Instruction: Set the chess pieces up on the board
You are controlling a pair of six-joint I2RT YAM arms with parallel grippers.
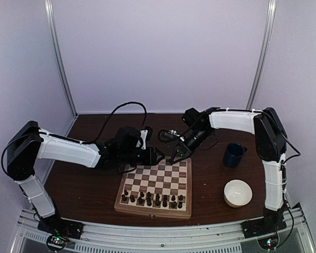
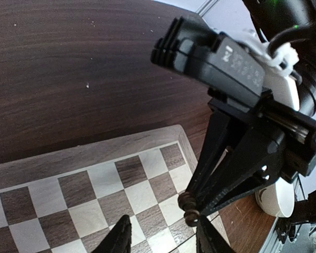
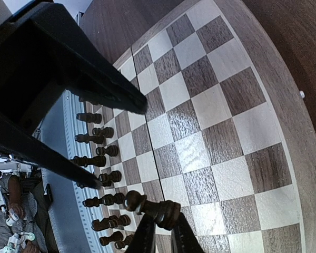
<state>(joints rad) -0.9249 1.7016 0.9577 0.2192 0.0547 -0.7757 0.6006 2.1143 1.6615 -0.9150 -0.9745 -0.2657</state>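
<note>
The right gripper (image 3: 160,234) pinches a piece (image 3: 154,207) tight above the far right corner of the board (image 3: 284,121), the left gripper (image 2: 164,226) is close by, part-open and empty, and other pieces (image 1: 152,199) line the near rows.

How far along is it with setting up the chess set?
Mostly done, it seems. Two rows of dark chess pieces already stand along the near edge of the board. In hand: the right hand pinches one more piece over the board's far edge, with the left hand open close beside it. Left to do: that piece is not yet set down on a square.
</note>
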